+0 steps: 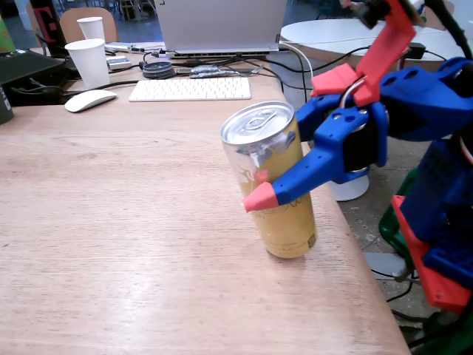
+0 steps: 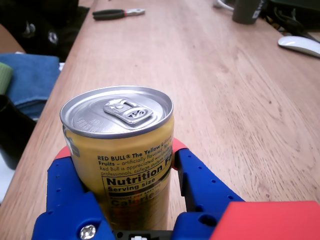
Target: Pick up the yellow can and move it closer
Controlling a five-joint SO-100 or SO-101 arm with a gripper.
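The yellow can (image 1: 288, 222) stands near the right edge of the wooden table (image 1: 111, 222) in the fixed view, leaning slightly, with its base on or just above the wood. My blue gripper (image 1: 270, 185) with red fingertips (image 1: 259, 198) reaches in from the right and is shut on the can's upper half. In the wrist view the yellow can (image 2: 117, 112) fills the space between both fingers of my gripper (image 2: 120, 150). Its silver top and pull tab face the camera, and each finger presses on one side of it.
Two white paper cups (image 1: 89, 63), a white mouse (image 1: 90, 100), a keyboard (image 1: 191, 89) and a laptop (image 1: 222, 26) sit at the table's far end. The table edge (image 1: 347, 229) runs just right of the can. Pliers (image 2: 117, 13) lie far off in the wrist view.
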